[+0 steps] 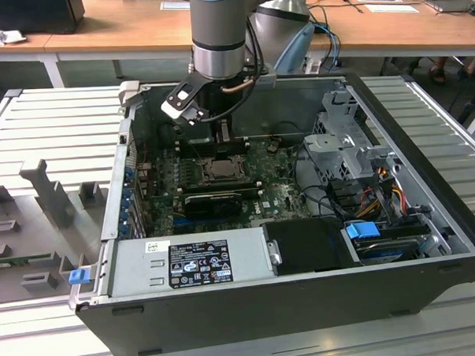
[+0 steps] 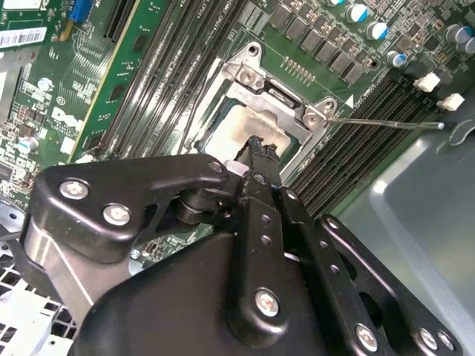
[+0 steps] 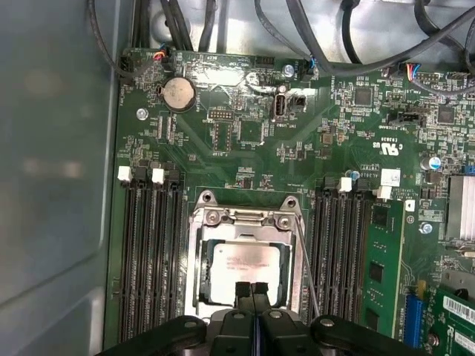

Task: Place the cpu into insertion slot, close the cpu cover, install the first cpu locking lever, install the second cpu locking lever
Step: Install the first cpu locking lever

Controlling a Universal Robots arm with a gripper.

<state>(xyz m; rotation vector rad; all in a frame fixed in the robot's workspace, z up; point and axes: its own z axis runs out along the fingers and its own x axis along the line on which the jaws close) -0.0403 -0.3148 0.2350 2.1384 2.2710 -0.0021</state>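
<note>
While the cpu (image 3: 249,261) is sitting flat in the insertion slot (image 3: 200,289), the cpu cover (image 3: 245,217) is lying down around it, its window framing the silvery top. The end effector (image 3: 253,291) is hovering at the socket's edge opposite the hinge, fingers pressed together and gripping nothing. A thin wire lever (image 3: 306,259) is running just beside the socket, between it and the memory slots (image 3: 341,252), with green board (image 3: 245,133) spreading all round.

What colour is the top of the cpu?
The cpu top is pale silvery-grey; the first wrist view shows it best.
</note>
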